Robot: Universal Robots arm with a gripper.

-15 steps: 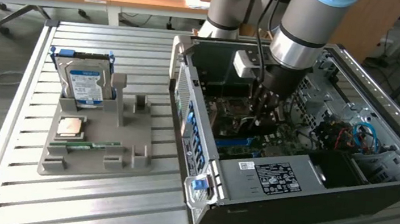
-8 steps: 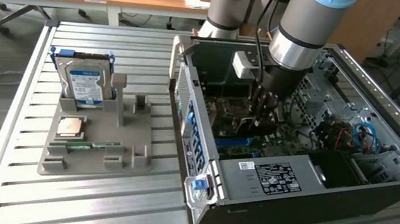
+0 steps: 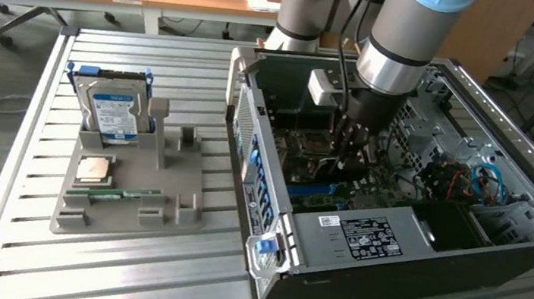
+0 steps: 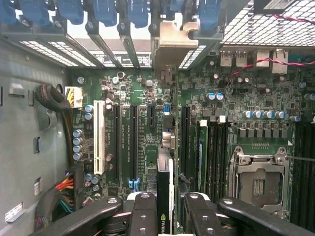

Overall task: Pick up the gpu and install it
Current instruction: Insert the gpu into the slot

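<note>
Inside the open computer case (image 3: 408, 243), on the exterior view's right of the slatted table (image 3: 130, 270), my arm reaches straight down over the motherboard (image 4: 147, 78).

Finding: my gripper (image 4: 167, 209) is closed on the gpu (image 4: 164, 196), with fingers (image 4: 144, 211) on either face. The card is edge-on and upright above the board. Its length runs from my fingers toward the rear wall, where its metal bracket (image 4: 172, 39) sits among the blue slot retainers (image 4: 103, 12). The card hangs just beside the long black slots (image 4: 134, 142). I cannot tell whether its connector edge touches any slot.

Assessment: the step in hand is seating the card. In my judgement it is done well if the card is kept plumb and lined up lengthwise with its slot. The bracket should meet its rear opening squarely. Pressure should be even along the card, never at one end, and the grip firm enough to prevent twisting.
</note>
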